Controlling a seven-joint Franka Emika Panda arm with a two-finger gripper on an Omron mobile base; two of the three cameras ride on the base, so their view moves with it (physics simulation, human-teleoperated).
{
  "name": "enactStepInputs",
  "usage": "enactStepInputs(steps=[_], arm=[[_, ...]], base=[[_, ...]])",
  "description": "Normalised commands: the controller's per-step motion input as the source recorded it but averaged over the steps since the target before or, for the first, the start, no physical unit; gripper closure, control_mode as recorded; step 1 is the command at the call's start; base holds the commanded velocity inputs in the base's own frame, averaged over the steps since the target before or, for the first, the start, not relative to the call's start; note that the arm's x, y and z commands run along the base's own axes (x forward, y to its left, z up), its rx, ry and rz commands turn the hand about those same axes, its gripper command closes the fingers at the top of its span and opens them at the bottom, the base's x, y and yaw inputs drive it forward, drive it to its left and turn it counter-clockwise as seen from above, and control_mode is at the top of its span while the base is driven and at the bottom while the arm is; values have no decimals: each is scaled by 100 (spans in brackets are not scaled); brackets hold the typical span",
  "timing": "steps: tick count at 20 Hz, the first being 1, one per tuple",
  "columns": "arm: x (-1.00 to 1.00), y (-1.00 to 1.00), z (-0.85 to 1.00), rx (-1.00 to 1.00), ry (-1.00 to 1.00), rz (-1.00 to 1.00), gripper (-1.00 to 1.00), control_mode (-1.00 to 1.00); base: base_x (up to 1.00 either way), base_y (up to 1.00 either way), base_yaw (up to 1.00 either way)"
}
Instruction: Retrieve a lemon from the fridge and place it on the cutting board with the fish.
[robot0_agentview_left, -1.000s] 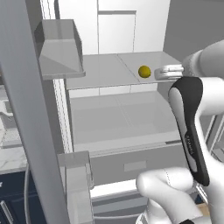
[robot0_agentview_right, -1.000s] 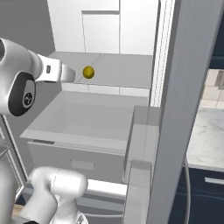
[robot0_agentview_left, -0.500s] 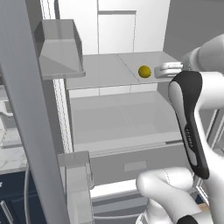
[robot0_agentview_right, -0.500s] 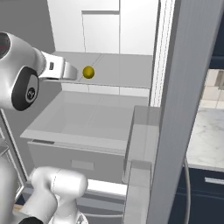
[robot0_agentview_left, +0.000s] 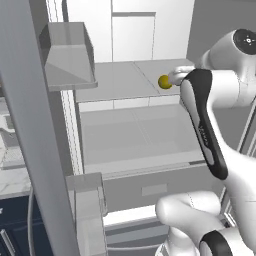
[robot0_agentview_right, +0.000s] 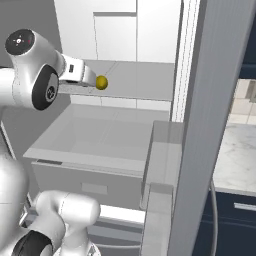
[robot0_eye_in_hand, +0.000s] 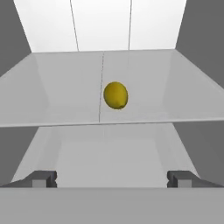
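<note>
Note that the fingers (robot0_eye_in_hand: 112, 179) stand fully apart and hold nothing, so that the small round yellow lemon (robot0_eye_in_hand: 116, 95) can pass between them. You will find the lemon ahead of the fingertips, centred between them, resting near the front edge of the grey shelf (robot0_eye_in_hand: 52, 92) inside the open steel fridge (robot0_agentview_left: 30, 125). Its skin appears smooth and evenly yellow, though the rendering is coarse.
</note>
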Motion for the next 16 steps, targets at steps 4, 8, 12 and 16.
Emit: enactStepInputs(steps=[4,8,12,16], arm=[[49,0,-1,0,9,0,-100,-100],[39,0,-9,0,3,0,-100,-100],[41,0,-11,0,0,0,-100,-100],[38,0,-12,0,0,0,-100,-100]], base=[[0,0,0],[0,0,0],[0,0,0],[0,0,0]])
